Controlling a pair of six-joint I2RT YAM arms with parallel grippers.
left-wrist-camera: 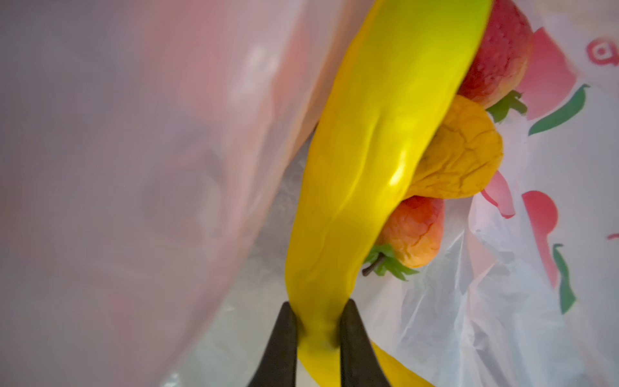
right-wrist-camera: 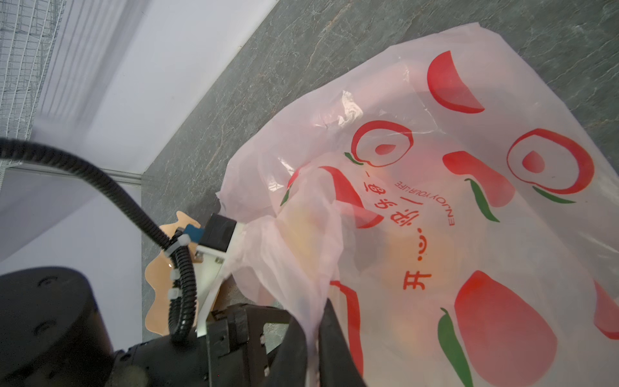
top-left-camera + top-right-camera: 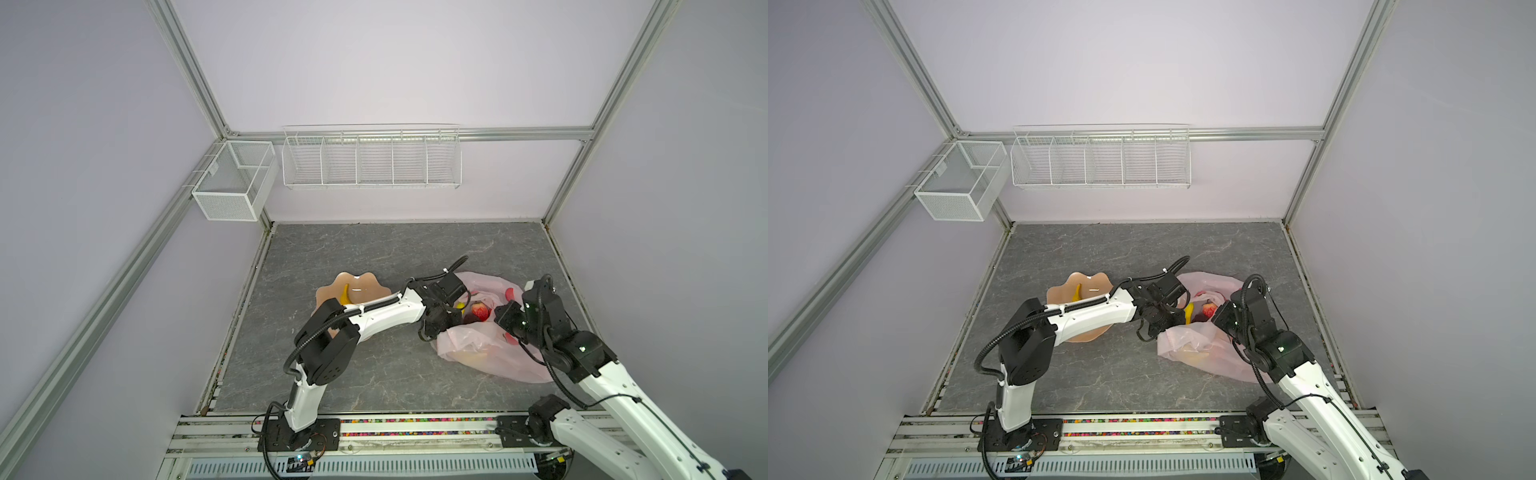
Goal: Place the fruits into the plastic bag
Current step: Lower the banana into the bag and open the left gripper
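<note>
A little right of the tabletop's middle, the left gripper (image 1: 318, 304) pinches a banana (image 1: 378, 150) in its jaws inside the plastic bag (image 2: 469, 234), half hiding other fruits (image 1: 459, 157); the right gripper (image 2: 313, 311) has its jaws pinched on the bag's film.

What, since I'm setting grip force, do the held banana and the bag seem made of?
The banana: probably soft glossy plastic or rubber; it shines and seems pinched between the left gripper's jaws. The plastic bag: thin translucent pink film, creased and crumpled, with fruit shapes showing through.
</note>
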